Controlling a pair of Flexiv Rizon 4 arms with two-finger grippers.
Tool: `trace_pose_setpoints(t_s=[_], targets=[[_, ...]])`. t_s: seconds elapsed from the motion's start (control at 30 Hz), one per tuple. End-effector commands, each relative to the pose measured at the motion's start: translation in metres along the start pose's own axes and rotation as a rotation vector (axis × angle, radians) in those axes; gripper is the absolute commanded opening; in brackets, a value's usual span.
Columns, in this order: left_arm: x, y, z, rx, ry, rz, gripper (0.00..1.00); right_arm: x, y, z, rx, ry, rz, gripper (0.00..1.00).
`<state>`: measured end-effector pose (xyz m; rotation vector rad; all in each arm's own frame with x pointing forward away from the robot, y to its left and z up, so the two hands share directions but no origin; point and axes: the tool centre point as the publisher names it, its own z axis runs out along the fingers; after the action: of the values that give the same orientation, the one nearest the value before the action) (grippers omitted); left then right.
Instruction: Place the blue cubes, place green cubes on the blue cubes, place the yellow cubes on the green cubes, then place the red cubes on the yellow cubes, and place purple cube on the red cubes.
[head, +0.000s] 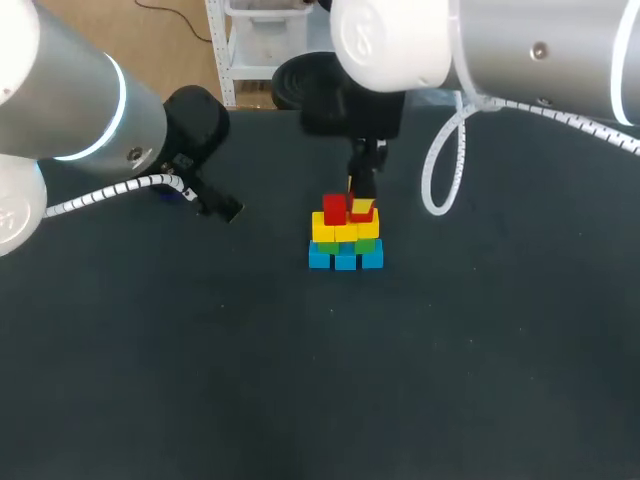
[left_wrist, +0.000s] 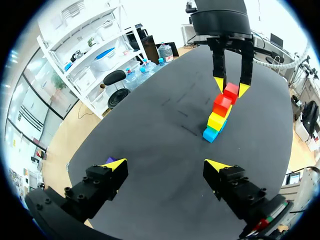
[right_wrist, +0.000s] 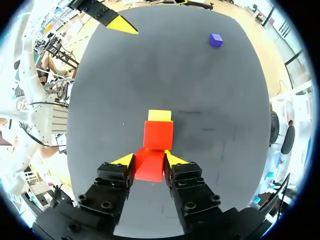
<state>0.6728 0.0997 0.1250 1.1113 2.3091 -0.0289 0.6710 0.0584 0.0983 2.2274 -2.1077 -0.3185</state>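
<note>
Black table surface (head: 300, 380) carried one stack of cubes, taken here as the reference point for all positions

Nearest face of the stack: the bottom row was of blue cubes (head: 345, 259), set side by side on the table. Directly above them sat the green cubes (head: 366, 244), and above those the yellow cubes (head: 335, 230), each row resting on the one below.

Top of the stack: one red cube (head: 334, 208) stood on the yellow row at the stack's left side, free of any finger. A second red cube (head: 362, 211) was at the stack's right side, just beside the first. Whether it rested on the yellow row could not be determined.

Immediately behind and above the stack: the right gripper (right_wrist: 149, 161) pointed down at it, both yellow-tipped fingers pressed against opposite faces of the second red cube, so the pincer was clamped on that cube.

Well apart from the stack, to its left and farther back: the left gripper (left_wrist: 166, 165) was well above the table with its fingers spread wide and nothing between them. The purple cube (left_wrist: 111, 160) lay on the table on that same side of the stack, lower than one left finger, outside the gap
</note>
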Motion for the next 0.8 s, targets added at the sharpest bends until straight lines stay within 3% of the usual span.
trace_pose_setpoints(t_s=[0.03, 0.8], targets=[[0.0004, 0.0006, 0.0003, 0.002, -0.002, 0.001, 1.0, -0.0015, 0.0001, 0.0006, -0.003, 0.0, -0.004, 0.0], [0.0004, 0.0006, 0.0003, 0.002, -0.002, 0.001, 1.0, -0.0029, -0.0005, 0.0061, -0.017, 0.001, -0.016, 0.0]])
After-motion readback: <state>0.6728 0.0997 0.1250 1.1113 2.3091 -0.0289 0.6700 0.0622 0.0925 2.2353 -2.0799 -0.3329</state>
